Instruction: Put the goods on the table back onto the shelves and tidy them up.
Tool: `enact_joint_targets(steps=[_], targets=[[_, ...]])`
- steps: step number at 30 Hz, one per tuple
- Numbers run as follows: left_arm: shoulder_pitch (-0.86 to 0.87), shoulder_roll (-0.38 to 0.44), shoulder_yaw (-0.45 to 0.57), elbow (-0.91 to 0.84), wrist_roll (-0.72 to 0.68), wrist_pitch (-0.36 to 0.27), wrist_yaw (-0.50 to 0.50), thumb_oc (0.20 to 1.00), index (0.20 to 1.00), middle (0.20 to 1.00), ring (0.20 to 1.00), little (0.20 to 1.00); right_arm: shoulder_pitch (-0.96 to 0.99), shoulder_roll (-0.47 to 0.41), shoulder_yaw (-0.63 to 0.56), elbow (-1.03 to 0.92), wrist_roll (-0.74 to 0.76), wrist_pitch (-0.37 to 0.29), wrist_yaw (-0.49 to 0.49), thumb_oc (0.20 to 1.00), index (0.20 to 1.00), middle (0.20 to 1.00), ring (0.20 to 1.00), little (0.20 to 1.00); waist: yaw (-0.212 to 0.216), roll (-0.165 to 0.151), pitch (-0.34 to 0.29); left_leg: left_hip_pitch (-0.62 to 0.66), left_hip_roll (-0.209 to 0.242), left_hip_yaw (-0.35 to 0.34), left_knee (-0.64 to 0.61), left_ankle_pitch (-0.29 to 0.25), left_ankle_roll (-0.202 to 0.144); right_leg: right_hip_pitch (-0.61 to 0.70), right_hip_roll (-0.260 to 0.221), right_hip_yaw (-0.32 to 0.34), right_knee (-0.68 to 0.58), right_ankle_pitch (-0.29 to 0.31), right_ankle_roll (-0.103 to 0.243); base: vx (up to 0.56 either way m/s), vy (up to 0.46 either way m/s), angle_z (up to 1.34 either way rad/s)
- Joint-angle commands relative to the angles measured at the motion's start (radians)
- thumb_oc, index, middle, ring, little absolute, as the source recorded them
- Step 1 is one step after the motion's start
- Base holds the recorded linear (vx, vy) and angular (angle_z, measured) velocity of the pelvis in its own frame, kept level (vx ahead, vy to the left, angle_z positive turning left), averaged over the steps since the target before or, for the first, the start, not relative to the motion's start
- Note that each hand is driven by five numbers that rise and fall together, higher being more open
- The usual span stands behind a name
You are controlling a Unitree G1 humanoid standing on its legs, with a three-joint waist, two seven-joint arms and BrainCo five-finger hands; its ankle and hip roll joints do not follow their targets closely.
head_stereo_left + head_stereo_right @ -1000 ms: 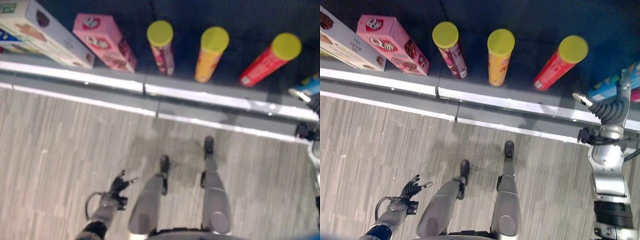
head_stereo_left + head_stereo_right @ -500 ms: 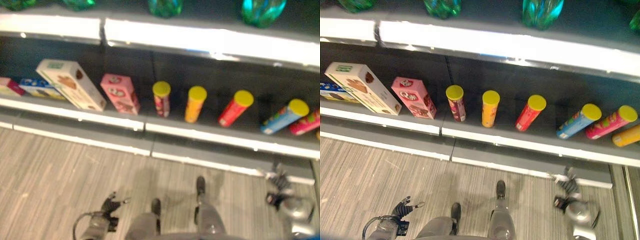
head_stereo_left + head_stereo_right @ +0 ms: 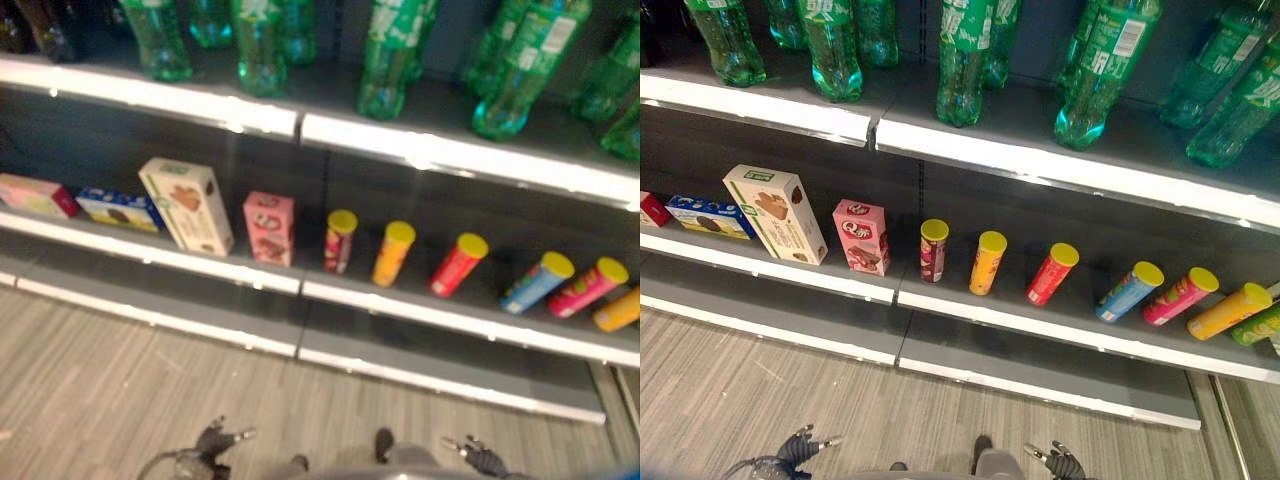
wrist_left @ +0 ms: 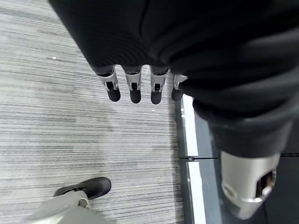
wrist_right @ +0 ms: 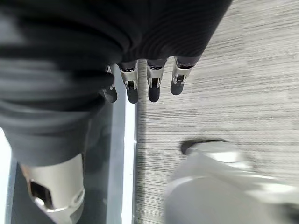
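The robot's head has come up: a moment ago it stared down at its own feet and the lip of the lower shelf, and now the view takes in three shelves, so the goods have not shifted, only the look has. From the left on the middle shelf (image 3: pixel 770 268) lie a red packet (image 3: pixel 650 209) and a blue box (image 3: pixel 708 216), then a tall cream box (image 3: pixel 775 214), a pink box (image 3: pixel 862 236), and a row of yellow-lidded tubes: a dark red tube (image 3: pixel 932 250), an orange tube (image 3: pixel 987 262), a red tube (image 3: pixel 1051 273), a blue tube (image 3: pixel 1129 290), a pink tube (image 3: pixel 1179 295) and a yellow tube (image 3: pixel 1228 311), all standing upright. Above them the upper shelf (image 3: pixel 1060 168) carries green bottles (image 3: pixel 964 55). The left hand (image 3: pixel 798 447) hangs low over the floor, fingers loosely spread and holding nothing; the right hand (image 3: pixel 1062 462), which was raised by the shelf edge a second ago, has dropped to the same height, also slack and empty. No table is in view here, so I'd say the robot is surveying the shelf, and those tubes look straight already.
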Motion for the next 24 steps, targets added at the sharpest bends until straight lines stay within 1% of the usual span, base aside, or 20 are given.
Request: enact_joint_targets(steps=[1,4,5,7,8,13,14,21,24], targets=[[-0.064,-0.001,0.019,0.002,0.039,-0.023,0.012,1.000,1.000,1.000,1.000,1.000,-0.046,-0.047,-0.003,-0.013,-0.030,-0.010,-0.010,1.000,1.000,1.000,1.000,1.000,0.029,0.009,0.012,0.004,0.005,-0.004,-0.107,-0.012,-0.070,-0.019,-0.050,0.008,-0.031,0.043,0.032,0.04,-0.180,-0.24],[-0.053,-0.008,0.009,0.004,0.052,-0.026,0.004,1.000,1.000,1.000,1.000,1.000,-0.040,-0.056,-0.011,-0.011,-0.029,-0.011,-0.011,1.000,1.000,1.000,1.000,1.000,0.032,0.004,-0.008,0.013,0.019,0.007,-0.107,-0.019,-0.083,0.015,-0.053,-0.005,-0.087,0.050,0.034,0.05,-0.112,-0.10],[-0.053,-0.008,0.009,0.004,0.052,-0.026,0.004,1.000,1.000,1.000,1.000,1.000,-0.040,-0.056,-0.011,-0.011,-0.029,-0.011,-0.011,1.000,1.000,1.000,1.000,1.000,0.032,0.005,-0.007,0.013,0.019,0.006,-0.107,-0.019,-0.083,0.016,-0.053,-0.005,-0.088,0.050,0.034,0.04,-0.093,-0.07],[-0.053,-0.017,0.003,0.017,0.059,-0.022,0.000,1.000,1.000,1.000,1.000,1.000,-0.032,-0.059,-0.012,0.008,-0.042,-0.009,-0.012,1.000,1.000,1.000,1.000,1.000,0.031,0.005,-0.018,0.024,0.031,0.010,-0.107,-0.022,-0.096,0.050,-0.044,-0.013,-0.126,0.041,0.030,0.05,-0.130,-0.03],[-0.053,-0.017,0.003,0.017,0.059,-0.022,0.000,1.000,1.000,1.000,1.000,1.000,-0.032,-0.059,-0.012,0.008,-0.042,-0.009,-0.012,1.000,1.000,1.000,1.000,1.000,0.031,0.005,-0.018,0.024,0.031,0.010,-0.107,-0.022,-0.096,0.050,-0.044,-0.013,-0.126,0.041,0.030,0.05,-0.112,0.01],[-0.059,-0.038,-0.013,0.039,0.073,-0.020,-0.003,1.000,1.000,1.000,1.000,1.000,-0.013,-0.062,-0.031,0.066,-0.052,-0.007,-0.028,1.000,1.000,1.000,1.000,1.000,0.016,0.021,-0.037,0.049,0.069,0.019,-0.107,-0.026,-0.121,0.090,-0.013,-0.021,-0.161,0.014,0.011,0.06,-0.135,-0.01],[-0.061,-0.044,-0.014,0.039,0.072,-0.018,0.000,1.000,1.000,1.000,1.000,1.000,-0.006,-0.064,-0.036,0.083,-0.056,-0.007,-0.033,1.000,1.000,1.000,1.000,1.000,0.010,0.028,-0.039,0.057,0.081,0.024,-0.107,-0.026,-0.127,0.101,-0.004,-0.019,-0.170,0.009,0.006,0.05,-0.102,-0.04],[-0.063,-0.062,-0.010,0.060,0.060,-0.019,-0.002,1.000,1.000,1.000,1.000,1.000,0.005,-0.071,-0.046,0.155,-0.065,-0.003,-0.030,1.000,1.000,1.000,1.000,1.000,0.000,0.045,-0.044,0.079,0.106,0.041,-0.107,-0.024,-0.141,0.123,0.017,-0.015,-0.190,-0.004,-0.005,0.04,-0.068,-0.05],[-0.071,-0.076,-0.022,0.075,0.061,-0.022,-0.011,1.000,1.000,1.000,1.000,1.000,0.010,-0.070,-0.050,0.190,-0.064,-0.002,-0.024,1.000,1.000,1.000,1.000,1.000,-0.010,0.054,-0.048,0.093,0.119,0.064,-0.107,-0.024,-0.147,0.125,0.028,-0.003,-0.190,-0.011,-0.010,0.04,-0.043,-0.15]])
